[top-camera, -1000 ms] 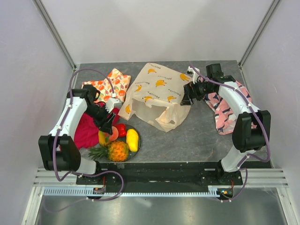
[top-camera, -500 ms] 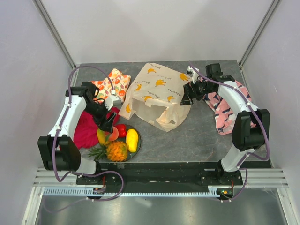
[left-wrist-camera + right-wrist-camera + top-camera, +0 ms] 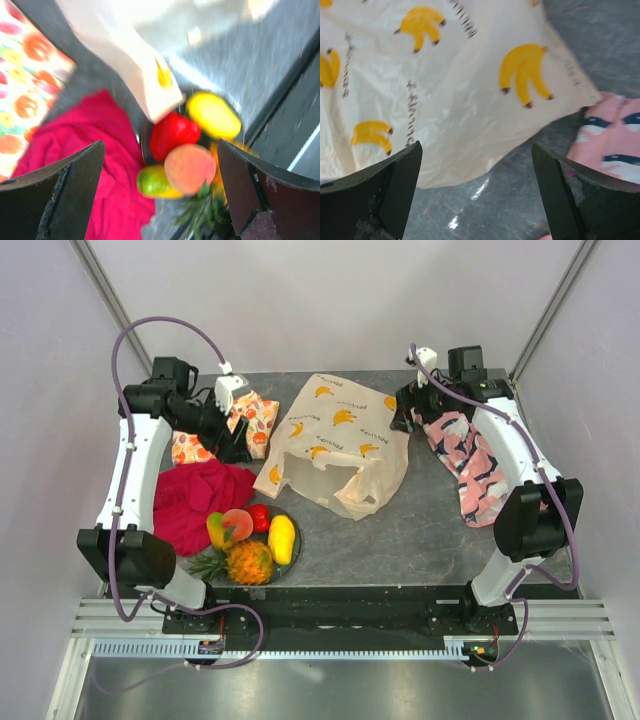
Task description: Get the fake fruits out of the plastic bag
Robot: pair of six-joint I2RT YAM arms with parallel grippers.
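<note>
The fake fruits lie together on a dark plate (image 3: 292, 558) near the front left: pineapple (image 3: 250, 562), yellow mango (image 3: 283, 538), red pepper (image 3: 259, 517), pink round fruit (image 3: 237, 524) and a green-yellow mango (image 3: 215, 530). The left wrist view blurs them: pepper (image 3: 172, 134), pink fruit (image 3: 190, 167), mango (image 3: 214, 115). The plastic bag (image 3: 335, 445), cream with banana prints, lies crumpled at mid table. My left gripper (image 3: 228, 440) hangs open and empty (image 3: 160, 200), high over the orange-fruit-printed cloth. My right gripper (image 3: 402, 418) is open (image 3: 477, 195) by the bag's (image 3: 445, 100) far right corner, holding nothing.
A red cloth (image 3: 190, 502) lies left of the plate. An orange-fruit-printed cloth (image 3: 250, 420) sits at the back left under my left arm. A pink patterned cloth (image 3: 470, 455) stretches along the right side. Walls close in the table on three sides.
My left gripper opened over the plate, left the pink fruit there, and rose back to the far left. My right gripper pulled back from the bag toward the far right corner.
</note>
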